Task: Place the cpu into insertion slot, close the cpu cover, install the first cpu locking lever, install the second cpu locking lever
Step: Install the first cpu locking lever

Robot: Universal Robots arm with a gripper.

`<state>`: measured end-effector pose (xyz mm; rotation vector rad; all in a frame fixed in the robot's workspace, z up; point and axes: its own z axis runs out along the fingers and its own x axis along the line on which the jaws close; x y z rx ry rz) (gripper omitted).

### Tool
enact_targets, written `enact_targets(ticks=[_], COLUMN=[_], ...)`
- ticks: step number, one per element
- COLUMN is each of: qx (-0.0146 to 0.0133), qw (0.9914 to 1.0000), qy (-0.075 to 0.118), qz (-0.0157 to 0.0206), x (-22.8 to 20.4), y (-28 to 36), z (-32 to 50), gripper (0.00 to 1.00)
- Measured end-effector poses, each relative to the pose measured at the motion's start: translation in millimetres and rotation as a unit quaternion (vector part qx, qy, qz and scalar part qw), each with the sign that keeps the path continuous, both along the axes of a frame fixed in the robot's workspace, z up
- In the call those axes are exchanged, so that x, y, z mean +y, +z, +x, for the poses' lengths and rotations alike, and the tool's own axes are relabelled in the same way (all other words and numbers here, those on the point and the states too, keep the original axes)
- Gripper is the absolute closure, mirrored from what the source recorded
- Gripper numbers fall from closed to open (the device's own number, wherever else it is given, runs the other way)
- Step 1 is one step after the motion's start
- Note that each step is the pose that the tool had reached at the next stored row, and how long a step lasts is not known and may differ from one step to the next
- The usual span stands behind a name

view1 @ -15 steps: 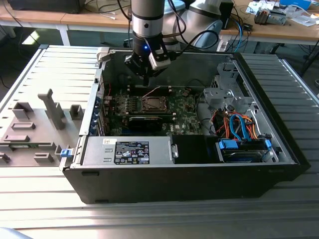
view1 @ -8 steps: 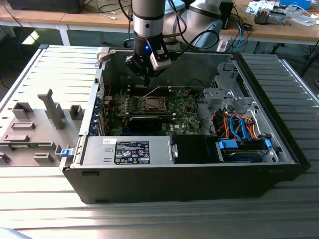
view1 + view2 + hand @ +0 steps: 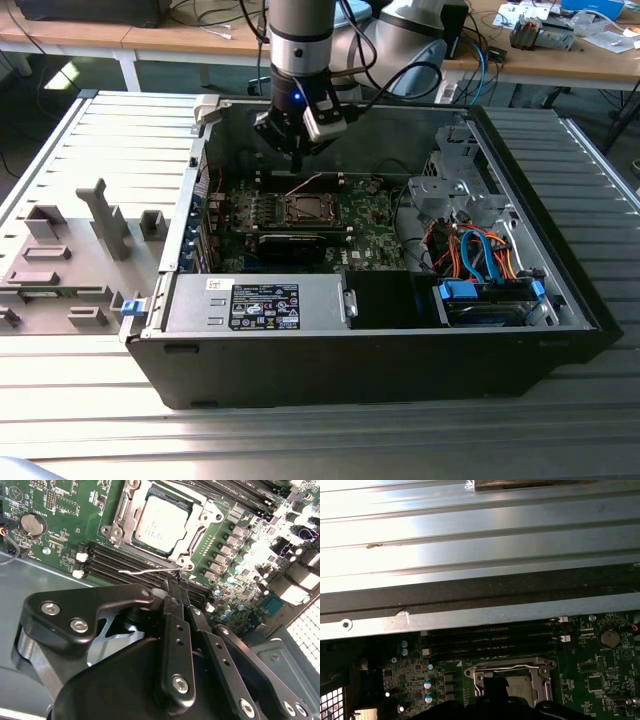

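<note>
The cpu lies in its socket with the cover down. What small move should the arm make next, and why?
Probably press the locking lever down toward its catch. The cpu sits under the closed cpu cover, but the lever stands free, not latched. The gripper, fingers shut, is right at it; whether it touches the lever is unclear.

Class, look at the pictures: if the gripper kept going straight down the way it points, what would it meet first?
Probably the thin wire lever beside the socket, with the memory slots under it. The gripper tips sit just above these, though depth is hard to judge.
</note>
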<state>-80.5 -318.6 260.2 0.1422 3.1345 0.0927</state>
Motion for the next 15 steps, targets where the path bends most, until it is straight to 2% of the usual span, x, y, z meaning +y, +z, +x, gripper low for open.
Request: enact_targets(ticks=[15], qx=[0.0], qw=[1.0], qy=[0.0], qz=[0.0001], x=[0.0], y=[-1.5], z=[4.4], gripper=[0.89])
